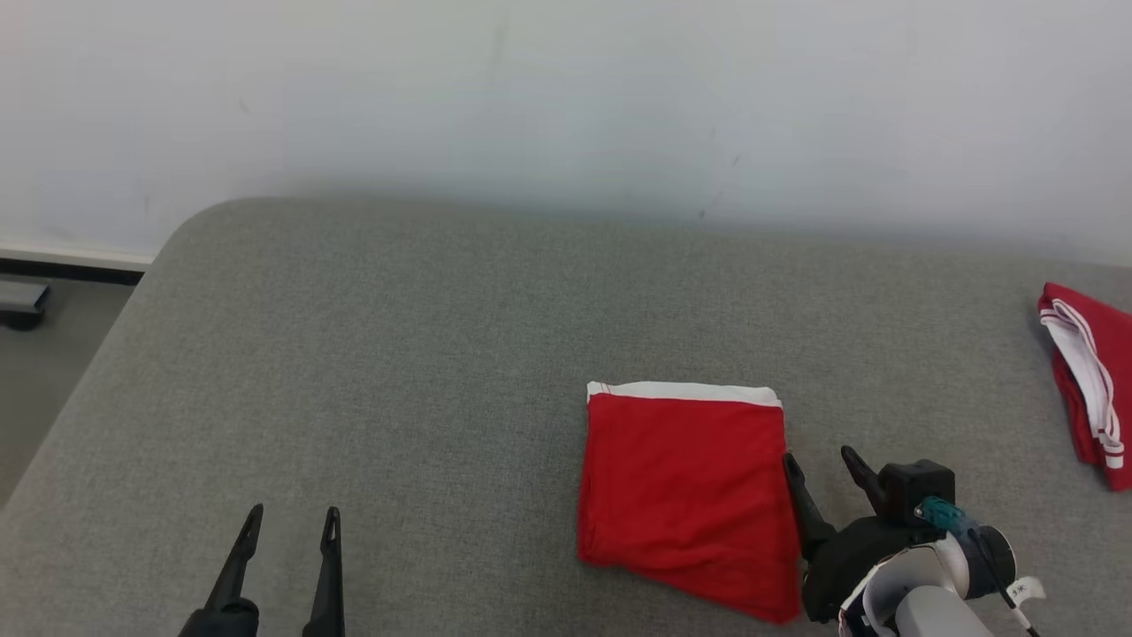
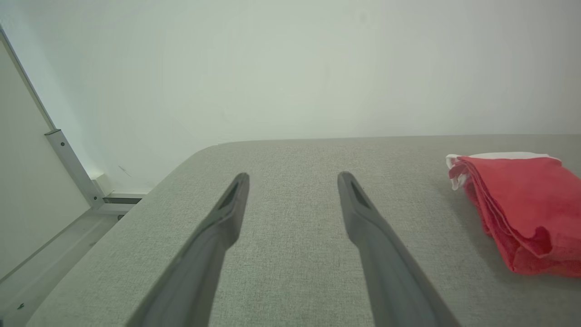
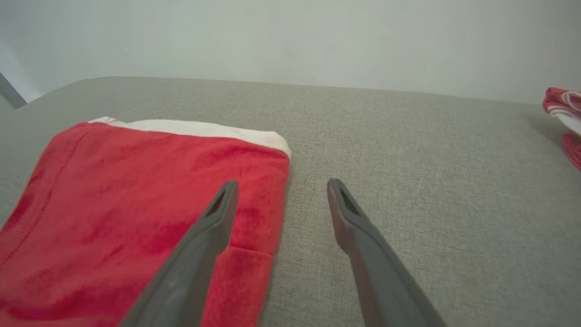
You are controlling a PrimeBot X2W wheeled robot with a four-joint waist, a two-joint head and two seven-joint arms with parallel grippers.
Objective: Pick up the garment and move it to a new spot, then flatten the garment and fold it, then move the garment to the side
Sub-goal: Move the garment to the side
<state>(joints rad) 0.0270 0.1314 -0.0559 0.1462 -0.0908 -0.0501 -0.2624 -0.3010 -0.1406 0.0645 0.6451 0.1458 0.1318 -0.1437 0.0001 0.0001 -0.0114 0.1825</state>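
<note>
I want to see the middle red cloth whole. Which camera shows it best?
The head view: the middle red cloth lies whole there. Right wrist view crops its near part; left wrist view shows its layered side.

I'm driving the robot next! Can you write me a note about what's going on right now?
The left claw is open, holding nothing, over the bare gray surface.
The right claw is open, holding nothing, at the right edge of the folded red garment.
A second red garment lies far right.
Done: folding looks finished.
Left: grab it and move it aside.
</note>
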